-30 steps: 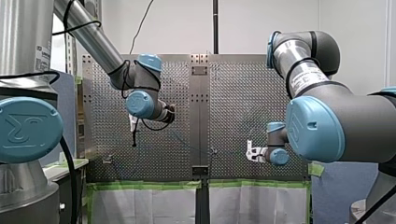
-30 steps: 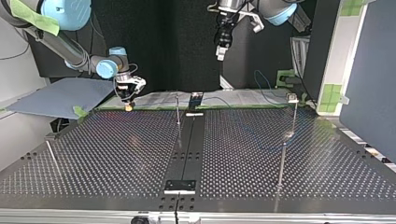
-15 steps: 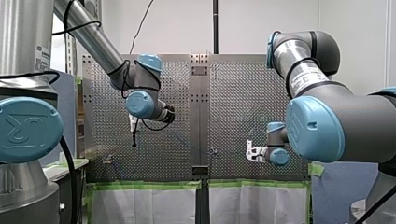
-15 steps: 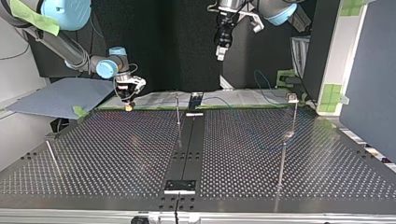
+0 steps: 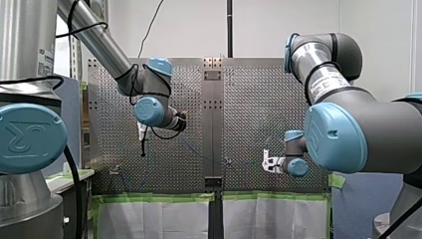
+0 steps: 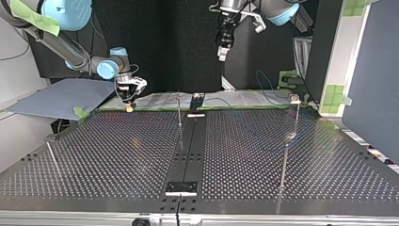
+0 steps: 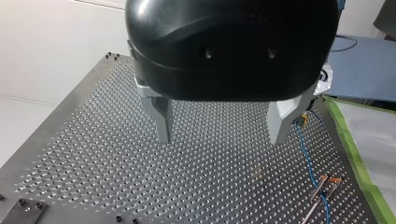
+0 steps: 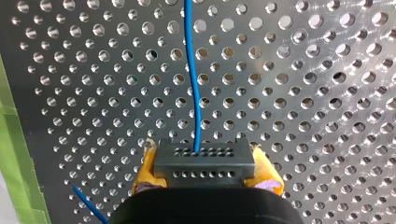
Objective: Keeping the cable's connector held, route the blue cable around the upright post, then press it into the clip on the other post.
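Right gripper clamps the grey perforated connector block by the taped edge of the perforated steel table; left gripper gapes empty. Thin blue cable seems limp, light: grasp near connector

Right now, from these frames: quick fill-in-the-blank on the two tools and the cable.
The cable is ____ in colour. My right tool is shut on its ____. My left tool is ____, with nothing between its fingers. The right tool's pads are ____.
Missing words: blue; connector; open; yellow.
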